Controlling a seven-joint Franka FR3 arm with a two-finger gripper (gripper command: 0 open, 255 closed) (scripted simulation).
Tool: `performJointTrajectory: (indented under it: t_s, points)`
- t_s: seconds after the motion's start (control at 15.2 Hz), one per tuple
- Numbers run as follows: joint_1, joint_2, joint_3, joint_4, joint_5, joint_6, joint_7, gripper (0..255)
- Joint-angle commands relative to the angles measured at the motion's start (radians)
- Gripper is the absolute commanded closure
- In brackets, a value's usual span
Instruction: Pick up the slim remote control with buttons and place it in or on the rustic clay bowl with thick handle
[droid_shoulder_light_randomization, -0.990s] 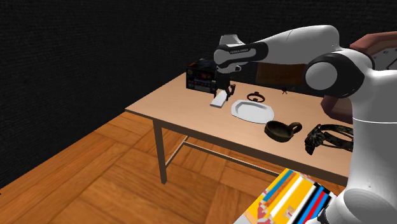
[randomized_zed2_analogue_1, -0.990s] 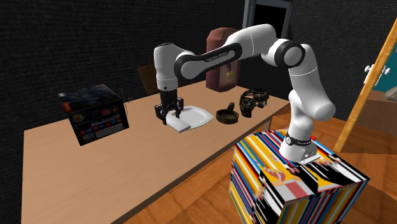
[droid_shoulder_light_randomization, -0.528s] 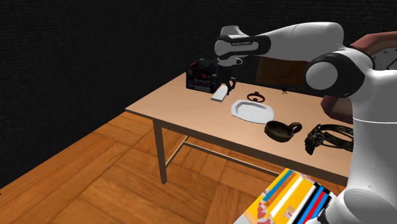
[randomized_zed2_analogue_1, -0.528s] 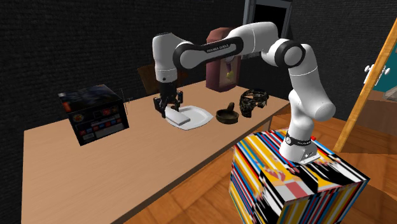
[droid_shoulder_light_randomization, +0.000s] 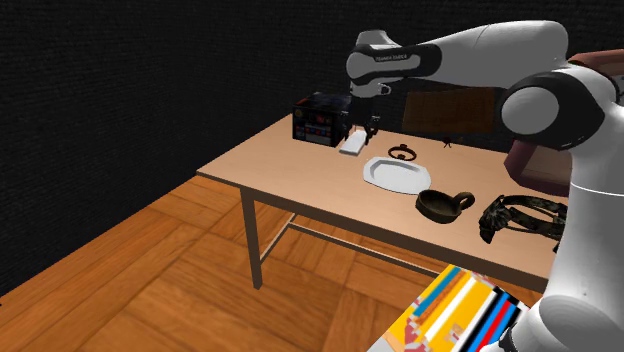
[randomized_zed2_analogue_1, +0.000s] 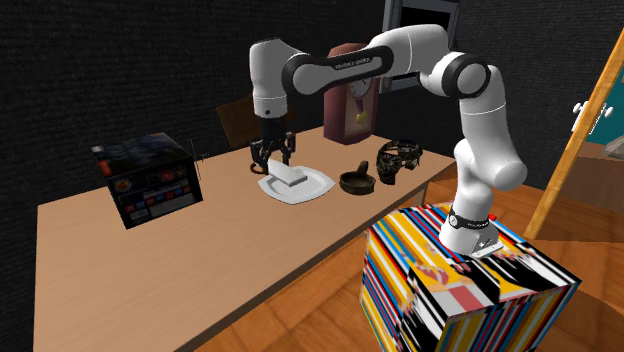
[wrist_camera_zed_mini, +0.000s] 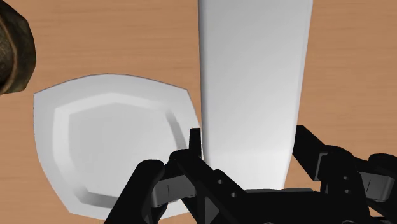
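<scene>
The remote is drawn as a plain white slim slab (droid_shoulder_light_randomization: 352, 147) (randomized_zed2_analogue_1: 289, 176) (wrist_camera_zed_mini: 251, 89). My gripper (droid_shoulder_light_randomization: 359, 134) (randomized_zed2_analogue_1: 272, 160) (wrist_camera_zed_mini: 248, 145) is shut on its near end and holds it in the air, tilted, over the edge of a white plate (droid_shoulder_light_randomization: 394, 175) (randomized_zed2_analogue_1: 312, 188) (wrist_camera_zed_mini: 108, 146). The dark clay bowl with a thick handle (droid_shoulder_light_randomization: 443, 205) (randomized_zed2_analogue_1: 356, 182) sits on the wooden table (droid_shoulder_light_randomization: 290, 175) beyond the plate, towards the stand. In the wrist view, a dark brown rim (wrist_camera_zed_mini: 13, 44) that may be this bowl shows past the plate's far side.
A black box with coloured buttons (droid_shoulder_light_randomization: 318, 118) (randomized_zed2_analogue_1: 150, 180) stands at the table's far end. A dark tangled object (droid_shoulder_light_randomization: 515, 215) (randomized_zed2_analogue_1: 398, 158) lies beside the bowl, and a small dark ring (droid_shoulder_light_randomization: 402, 152) lies behind the plate. The striped stand (randomized_zed2_analogue_1: 460, 280) is close by.
The gripper has risen with the white remote and carried it towards the shoulder view's right, nearer the plate. Everything on the table has stayed put.
</scene>
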Motion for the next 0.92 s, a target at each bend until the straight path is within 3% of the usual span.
performJointTrajectory:
  t_s: [0.0, 0.4, 0.86]
  points:
    - [-0.013, -0.08, -0.005, -0.112, 0.003, 0.032, -0.018, 255]
    - [-0.055, -0.307, -0.031, -0.417, 0.008, 0.11, -0.086, 255]
    - [-0.1, -0.541, -0.079, -0.689, -0.003, 0.148, -0.174, 255]
